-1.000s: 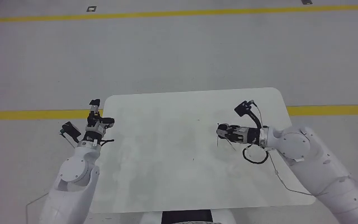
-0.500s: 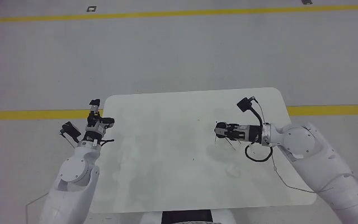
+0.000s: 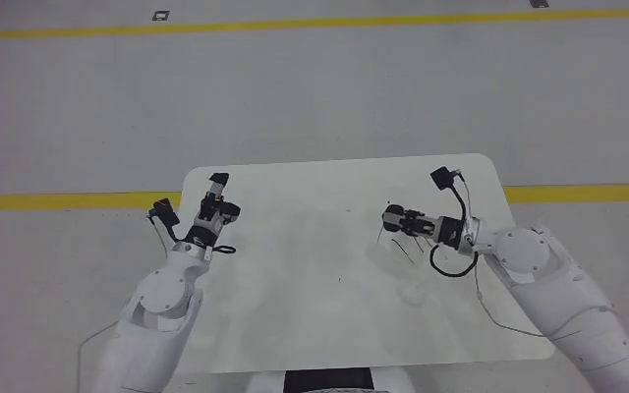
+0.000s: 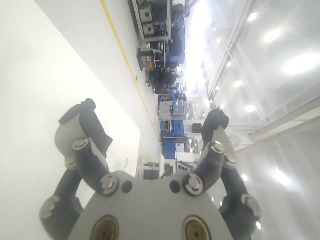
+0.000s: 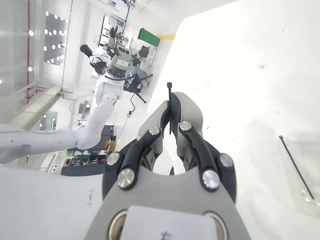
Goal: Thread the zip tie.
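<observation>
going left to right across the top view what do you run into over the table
left gripper, open, over the left edge of the table → right gripper, shut on a zip tie → black cable loop at the right wrist

The left arm [image 3: 162,295] is bent at the elbow, and its forearm points forward and a little toward the right side. The left gripper [image 4: 152,111] at its end has its two fingers [image 4: 85,123] spread wide apart, with nothing between them. The right arm [image 3: 531,260] lies crosswise, with its wrist pointing toward the left arm. The right gripper [image 5: 172,99] presses its fingers together on a thin black zip tie [image 5: 169,88], whose head sticks out past the fingertips. The two grippers are well apart.
</observation>
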